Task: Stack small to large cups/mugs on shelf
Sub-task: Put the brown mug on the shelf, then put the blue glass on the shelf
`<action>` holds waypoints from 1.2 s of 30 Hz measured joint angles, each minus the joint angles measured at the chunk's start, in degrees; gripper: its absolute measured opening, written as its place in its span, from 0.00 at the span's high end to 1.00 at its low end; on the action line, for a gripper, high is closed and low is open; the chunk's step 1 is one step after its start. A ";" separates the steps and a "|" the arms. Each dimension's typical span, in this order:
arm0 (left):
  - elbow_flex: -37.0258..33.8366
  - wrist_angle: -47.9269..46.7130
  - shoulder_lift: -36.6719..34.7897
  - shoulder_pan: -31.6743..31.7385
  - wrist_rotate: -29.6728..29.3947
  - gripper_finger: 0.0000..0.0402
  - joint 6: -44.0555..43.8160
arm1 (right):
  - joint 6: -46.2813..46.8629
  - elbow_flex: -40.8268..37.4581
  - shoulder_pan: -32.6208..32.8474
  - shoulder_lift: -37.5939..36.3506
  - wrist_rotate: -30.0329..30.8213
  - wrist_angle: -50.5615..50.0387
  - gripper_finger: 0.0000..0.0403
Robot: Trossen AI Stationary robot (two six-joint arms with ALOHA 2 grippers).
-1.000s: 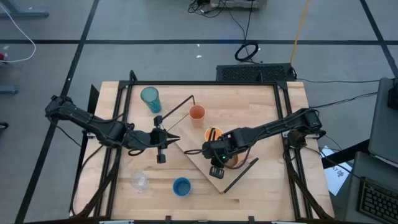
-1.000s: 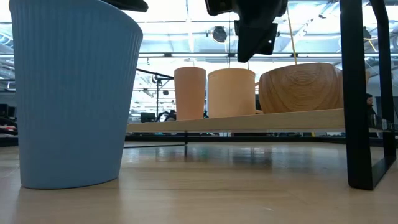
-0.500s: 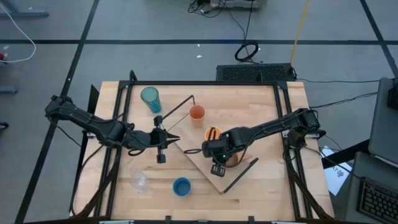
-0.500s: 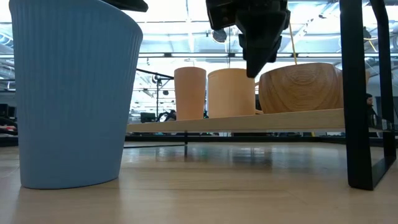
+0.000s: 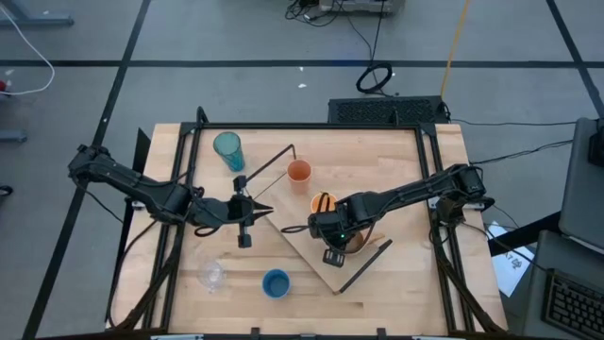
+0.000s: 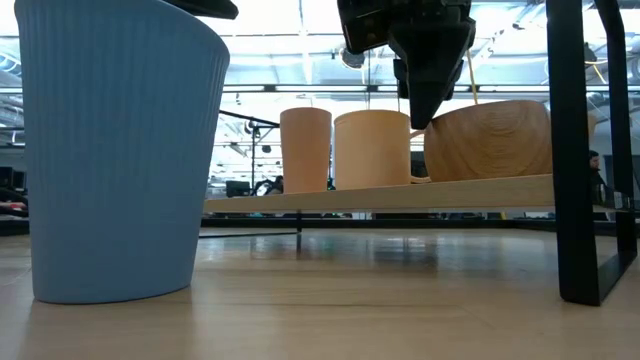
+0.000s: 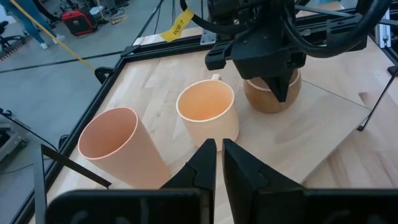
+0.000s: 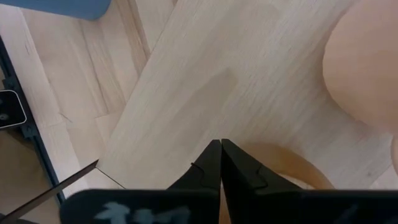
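- You have three vessels on the long light-wood shelf board (image 5: 304,238), which lies slantwise across the table: the small orange cup (image 5: 299,171) at its far end, then the pale orange handled mug (image 5: 324,203), then the tan wood-grain mug (image 6: 487,140) nearest the front.
- Your right gripper (image 5: 332,235) hangs right beside that tan mug with its fingers pinched fully together; the right wrist view shows the closed tips just beside the mug's outer wall, and I judge they hold nothing.
- Your left gripper (image 5: 247,210) waits near the shelf's left edge, pointing toward the cups; its fingers (image 7: 206,163) are nearly together with a thin gap and nothing between them.
- Three vessels are not yet on the board: the tall teal tumbler (image 5: 227,149) stands at the table's far left, the short blue ribbed cup (image 5: 276,282) sits near the front edge, and the tiny clear glass (image 5: 212,275) stands to the left of it.
- By my reading you are roughly halfway through: three placed, three left, and whether the final size order is right cannot yet be judged.
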 joint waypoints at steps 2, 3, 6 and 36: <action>0.00 -0.01 0.00 0.00 0.00 0.92 0.00 | -0.04 0.01 0.00 0.00 -0.02 0.00 1.00; 0.00 0.00 0.00 0.00 -0.01 0.92 0.00 | -0.04 0.00 0.00 0.00 -0.02 0.00 1.00; 0.00 -0.01 0.00 0.00 -0.02 0.92 0.00 | -0.13 0.02 0.00 0.00 -0.01 0.00 1.00; 0.00 0.03 0.00 -1.32 0.77 0.92 -0.21 | -5.04 0.02 6.64 -10.34 18.85 4.73 1.00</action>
